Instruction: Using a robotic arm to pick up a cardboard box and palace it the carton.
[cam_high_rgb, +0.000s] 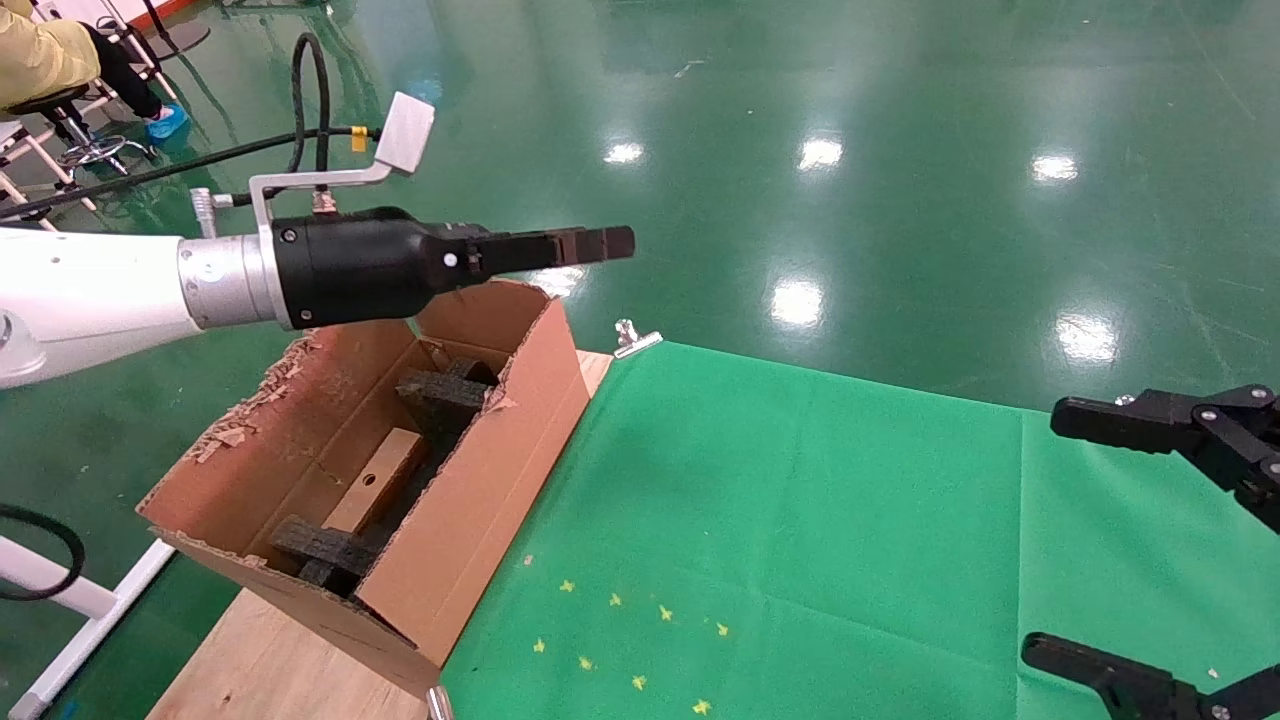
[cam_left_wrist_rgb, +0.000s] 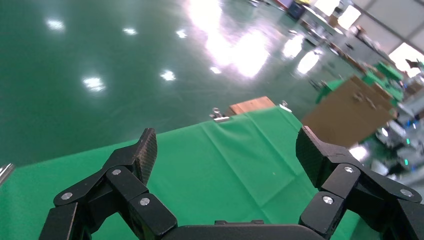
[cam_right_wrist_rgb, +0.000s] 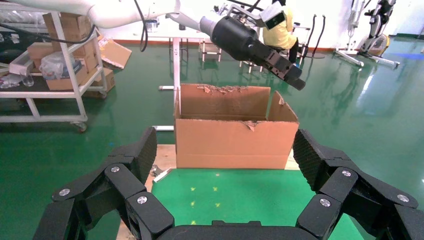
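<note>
The small cardboard box (cam_high_rgb: 375, 485), slim, brown and with a round hole on top, lies inside the carton (cam_high_rgb: 480, 490) between black foam inserts (cam_high_rgb: 440, 395). The carton is long with torn flaps and stands at the table's left end; the right wrist view shows its side (cam_right_wrist_rgb: 232, 142). On the white robotic arm, my left gripper (cam_high_rgb: 610, 244) hangs above the carton's far end and points right. Its jaws are open and empty in the left wrist view (cam_left_wrist_rgb: 226, 145). My right gripper (cam_high_rgb: 1050, 530) waits at the table's right edge, open and empty (cam_right_wrist_rgb: 224, 150).
A green cloth (cam_high_rgb: 800, 520) covers the table, held by metal clips (cam_high_rgb: 635, 338), with small yellow marks (cam_high_rgb: 640, 640) near the front. Bare wood (cam_high_rgb: 260, 670) shows under the carton. A seated person (cam_high_rgb: 50, 55) is at the far left. Another brown carton (cam_left_wrist_rgb: 350, 115) stands beyond the table.
</note>
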